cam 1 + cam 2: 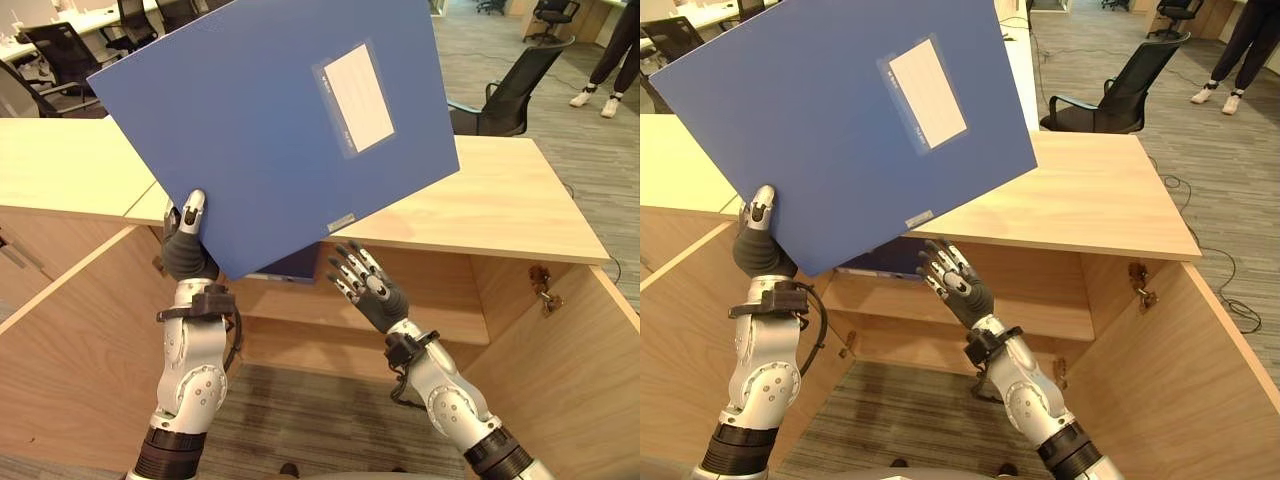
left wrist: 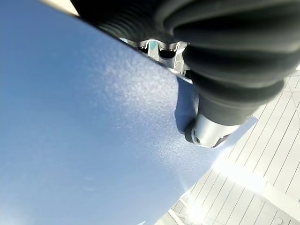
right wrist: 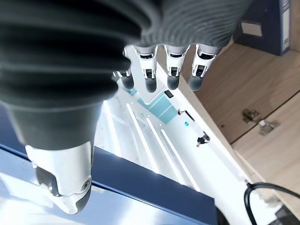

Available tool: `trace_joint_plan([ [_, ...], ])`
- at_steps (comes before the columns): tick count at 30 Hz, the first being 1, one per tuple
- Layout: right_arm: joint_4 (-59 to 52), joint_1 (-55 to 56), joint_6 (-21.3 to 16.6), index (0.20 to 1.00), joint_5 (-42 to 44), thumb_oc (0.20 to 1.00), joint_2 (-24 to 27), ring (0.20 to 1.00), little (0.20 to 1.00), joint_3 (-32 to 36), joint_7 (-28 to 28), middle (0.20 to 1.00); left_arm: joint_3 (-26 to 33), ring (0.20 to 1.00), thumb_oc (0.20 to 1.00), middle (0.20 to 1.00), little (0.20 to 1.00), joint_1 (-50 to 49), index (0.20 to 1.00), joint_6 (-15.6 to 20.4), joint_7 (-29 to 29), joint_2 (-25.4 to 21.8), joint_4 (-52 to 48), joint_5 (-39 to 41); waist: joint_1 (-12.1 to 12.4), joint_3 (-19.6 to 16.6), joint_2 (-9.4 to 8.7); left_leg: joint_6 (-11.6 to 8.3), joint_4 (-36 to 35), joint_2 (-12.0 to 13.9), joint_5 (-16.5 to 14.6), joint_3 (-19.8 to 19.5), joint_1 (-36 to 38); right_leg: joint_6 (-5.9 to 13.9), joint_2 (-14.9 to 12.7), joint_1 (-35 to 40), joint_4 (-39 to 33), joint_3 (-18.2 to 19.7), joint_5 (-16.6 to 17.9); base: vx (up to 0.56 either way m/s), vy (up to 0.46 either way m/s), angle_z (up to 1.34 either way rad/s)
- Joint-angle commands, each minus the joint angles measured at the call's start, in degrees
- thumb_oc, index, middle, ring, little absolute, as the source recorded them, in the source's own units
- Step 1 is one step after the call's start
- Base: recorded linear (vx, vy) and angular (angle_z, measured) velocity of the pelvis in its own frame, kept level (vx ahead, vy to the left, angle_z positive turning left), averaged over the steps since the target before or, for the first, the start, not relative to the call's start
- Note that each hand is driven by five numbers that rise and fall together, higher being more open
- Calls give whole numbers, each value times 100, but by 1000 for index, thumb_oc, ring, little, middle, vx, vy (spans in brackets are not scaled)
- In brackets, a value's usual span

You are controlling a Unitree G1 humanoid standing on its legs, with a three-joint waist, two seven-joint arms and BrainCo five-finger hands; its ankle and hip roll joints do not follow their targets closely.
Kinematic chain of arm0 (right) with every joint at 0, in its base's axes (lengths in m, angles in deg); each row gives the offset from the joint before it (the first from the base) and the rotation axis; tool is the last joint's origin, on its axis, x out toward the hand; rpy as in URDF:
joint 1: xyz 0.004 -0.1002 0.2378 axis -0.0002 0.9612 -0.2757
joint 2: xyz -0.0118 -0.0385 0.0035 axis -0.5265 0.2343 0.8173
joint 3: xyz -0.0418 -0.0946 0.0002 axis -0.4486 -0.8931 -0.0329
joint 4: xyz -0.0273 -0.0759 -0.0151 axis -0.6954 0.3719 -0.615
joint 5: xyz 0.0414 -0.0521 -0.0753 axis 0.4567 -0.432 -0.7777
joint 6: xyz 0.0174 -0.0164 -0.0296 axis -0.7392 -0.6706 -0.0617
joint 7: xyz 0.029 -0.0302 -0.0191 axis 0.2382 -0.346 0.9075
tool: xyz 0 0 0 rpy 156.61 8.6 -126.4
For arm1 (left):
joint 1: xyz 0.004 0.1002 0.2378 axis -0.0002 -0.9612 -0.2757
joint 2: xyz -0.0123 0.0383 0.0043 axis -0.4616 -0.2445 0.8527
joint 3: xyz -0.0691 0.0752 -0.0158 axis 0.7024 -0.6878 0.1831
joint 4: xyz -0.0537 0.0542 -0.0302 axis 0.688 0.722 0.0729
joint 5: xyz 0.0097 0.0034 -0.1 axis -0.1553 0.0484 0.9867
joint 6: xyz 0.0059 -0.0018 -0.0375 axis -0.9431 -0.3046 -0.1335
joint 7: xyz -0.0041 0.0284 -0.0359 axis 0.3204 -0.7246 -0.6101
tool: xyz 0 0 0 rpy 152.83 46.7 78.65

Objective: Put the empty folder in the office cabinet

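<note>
Left arm raised upright, left hand (image 1: 186, 240) at about 9 o'clock, thumb up, pinching the lower corner of a blue folder (image 1: 270, 120). Right arm angled up toward 11 o'clock, right hand (image 1: 365, 285) near centre, fingers spread and straight, just under the folder's lower edge, holding nothing.

Place: an open office
Seating: black office chairs (image 1: 505, 90) on grey carpet (image 1: 590, 150)
Furniture: white desks (image 1: 60, 30) behind, wooden cabinet (image 1: 480, 205) with doors wide open
</note>
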Motion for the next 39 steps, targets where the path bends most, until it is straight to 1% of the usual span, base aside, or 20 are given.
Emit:
trace_joint_plan([
  [1,-499,-506,-374,1000,177,1000,-319,1000,1000,-54,2,1000,-37,200,200,200,200,185,200,160,-228,-101,-89,183,-31,-13,-176,-34,67,-4,-320,214,59,273,-104,160,59,270,-547,0,0,0],
  [8,-417,-813,-506,1000,62,1000,-407,1000,1000,-18,191,1000,-268,200,200,200,200,75,200,46,-288,-54,74,115,-1,-1,-185,-28,67,3,-327,204,61,270,-114,155,56,252,-544,0,0,0],
  [11,-350,-1039,-605,1000,26,1000,-521,1000,1000,-9,301,1000,-364,200,200,200,200,54,200,-2,-321,-35,172,75,22,-3,-195,-22,67,1,-331,197,61,260,-111,163,57,253,-550,0,0,0],
  [30,-149,-1753,-979,1000,39,1000,-936,1000,1000,75,765,1000,-861,200,200,200,200,54,200,-111,-408,56,561,-25,126,7,-242,17,67,-12,-347,156,73,241,-113,210,74,234,-577,1,1,1],
  [39,-76,-1862,-998,1000,81,1000,-1049,1000,1000,-15,827,1000,-1030,200,200,200,200,181,200,-116,-366,127,745,-27,139,5,-273,23,67,-22,-360,150,86,230,-102,221,79,244,-583,1,1,1],
])
